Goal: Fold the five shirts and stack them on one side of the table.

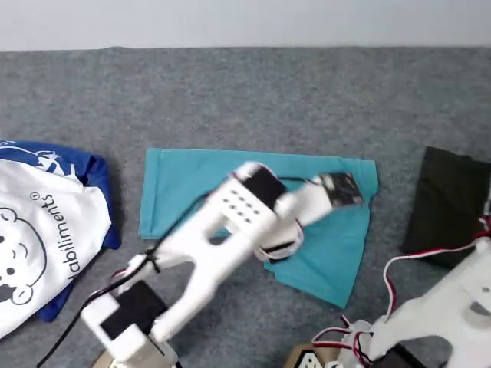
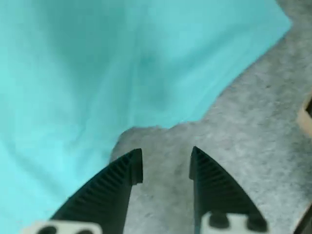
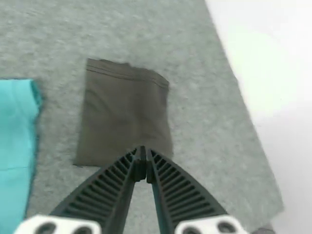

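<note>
Left gripper [image 2: 165, 163] spread at teal shirt [image 2: 97, 73] edge — likely set to pinch and fold it — right gripper [image 3: 142, 163] pressed together, empty, by folded dark shirt [image 3: 124, 112].

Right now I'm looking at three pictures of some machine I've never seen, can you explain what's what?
These are two small robot arms at a grey table. One picture looks down from above; the other two come from a camera on each arm's wrist. A teal shirt lies in the middle, a white shirt on a blue shirt at one side, a folded dark shirt at the other. The left gripper is open at the teal shirt's edge; the right gripper is shut by the dark shirt. Neither holds anything.
</note>
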Controlling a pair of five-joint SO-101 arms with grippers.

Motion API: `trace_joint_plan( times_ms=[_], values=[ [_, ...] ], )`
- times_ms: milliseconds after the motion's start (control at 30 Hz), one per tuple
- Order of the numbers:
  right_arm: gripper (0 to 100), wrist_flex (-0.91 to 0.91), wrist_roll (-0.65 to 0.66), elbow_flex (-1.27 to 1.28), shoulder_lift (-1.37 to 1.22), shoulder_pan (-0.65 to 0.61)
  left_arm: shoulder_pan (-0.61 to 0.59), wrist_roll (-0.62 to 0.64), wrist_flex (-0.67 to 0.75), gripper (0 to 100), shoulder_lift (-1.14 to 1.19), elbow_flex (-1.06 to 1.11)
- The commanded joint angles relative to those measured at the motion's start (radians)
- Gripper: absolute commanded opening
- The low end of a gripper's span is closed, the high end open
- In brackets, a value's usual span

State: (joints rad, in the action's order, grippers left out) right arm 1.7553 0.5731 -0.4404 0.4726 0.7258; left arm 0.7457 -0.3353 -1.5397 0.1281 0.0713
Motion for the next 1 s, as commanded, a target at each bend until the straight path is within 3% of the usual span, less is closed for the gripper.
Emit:
trace_joint_plan(
  times_ms=[0,233,867,967],
  values=[
    [1.4,0.041,0.055,-0.052,0.048,0.047,0.077,0.008,0.054,17,0.031,-0.036],
    [1.4,0.041,0.074,-0.052,0.056,0.124,0.126,0.005,0.092,20,0.126,-0.058],
    [1.4,0.042,0.078,-0.052,0.058,0.127,0.124,0.002,0.094,21,0.470,-0.282],
    [1.4,0.042,0.078,-0.052,0.058,0.127,0.123,0.008,0.087,17,0.506,-0.326]
  ],
)
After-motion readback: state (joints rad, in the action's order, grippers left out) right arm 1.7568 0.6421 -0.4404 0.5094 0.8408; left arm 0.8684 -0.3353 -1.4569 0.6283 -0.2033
